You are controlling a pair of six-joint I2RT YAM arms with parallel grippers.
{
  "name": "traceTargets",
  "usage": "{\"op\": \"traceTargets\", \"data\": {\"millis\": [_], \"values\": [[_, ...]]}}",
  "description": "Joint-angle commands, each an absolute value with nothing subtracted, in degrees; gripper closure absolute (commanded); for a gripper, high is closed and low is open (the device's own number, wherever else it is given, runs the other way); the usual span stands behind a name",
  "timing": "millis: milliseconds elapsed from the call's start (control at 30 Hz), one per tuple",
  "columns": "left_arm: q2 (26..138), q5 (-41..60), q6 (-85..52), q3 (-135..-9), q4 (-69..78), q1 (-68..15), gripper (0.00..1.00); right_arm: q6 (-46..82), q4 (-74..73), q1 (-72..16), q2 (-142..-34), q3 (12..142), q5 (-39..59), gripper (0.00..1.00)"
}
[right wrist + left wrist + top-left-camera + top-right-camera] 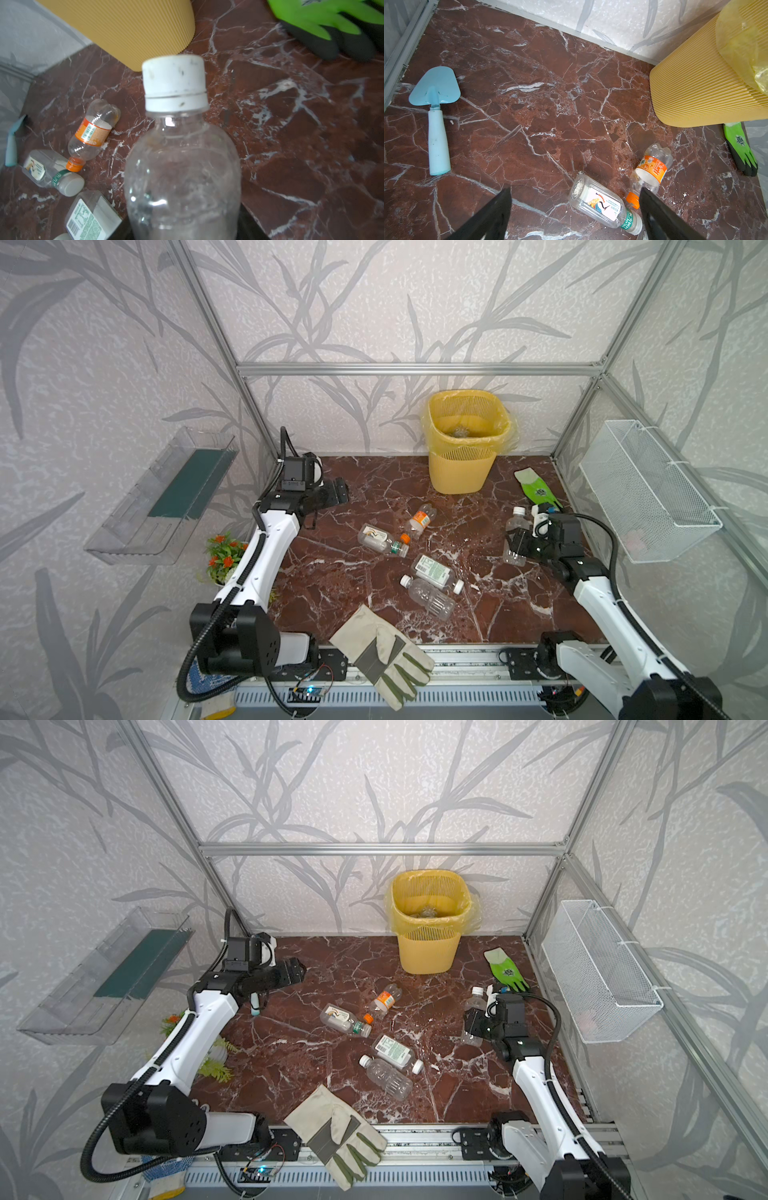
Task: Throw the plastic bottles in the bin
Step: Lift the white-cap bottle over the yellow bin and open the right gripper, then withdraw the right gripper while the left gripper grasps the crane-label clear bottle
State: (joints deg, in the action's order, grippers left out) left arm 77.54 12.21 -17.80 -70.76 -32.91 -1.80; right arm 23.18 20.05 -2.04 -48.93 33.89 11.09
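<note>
Clear bottle [182,166] between right gripper [516,542] jaws

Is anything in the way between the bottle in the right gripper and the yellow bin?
No, nothing visible. The right gripper holds the clear bottle, and only bare marble floor lies between it and the bin. The green glove lies off to the side.

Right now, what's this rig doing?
It is clearing bottles into the yellow bin. The right tool is closed on a clear white-capped bottle near the green glove. The left tool hangs open and empty at the back left. Four more lie loose mid-table: the orange-label bottle, the square bottle, the green-label bottle and the ribbed bottle.
</note>
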Motion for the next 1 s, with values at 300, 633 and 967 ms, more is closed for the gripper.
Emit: {"op": "traceTargets", "data": {"millis": [300, 633, 967], "values": [[76.31, 13.79, -23.07, -70.61, -32.85, -2.4, 0.03, 31.47, 18.04, -3.31, -85.67, 106.06, 29.43, 0.02], [64.4, 10.51, -36.51, -53.75, -31.56, -14.46, 0.01, 25.5, 22.27, 0.46, -76.88, 98.34, 19.37, 0.01], [63.73, 4.16, -62.75, -43.02, -20.74, -25.5, 0.01, 22.89, 34.75, 0.45, -67.58, 65.39, 8.98, 0.01]]}}
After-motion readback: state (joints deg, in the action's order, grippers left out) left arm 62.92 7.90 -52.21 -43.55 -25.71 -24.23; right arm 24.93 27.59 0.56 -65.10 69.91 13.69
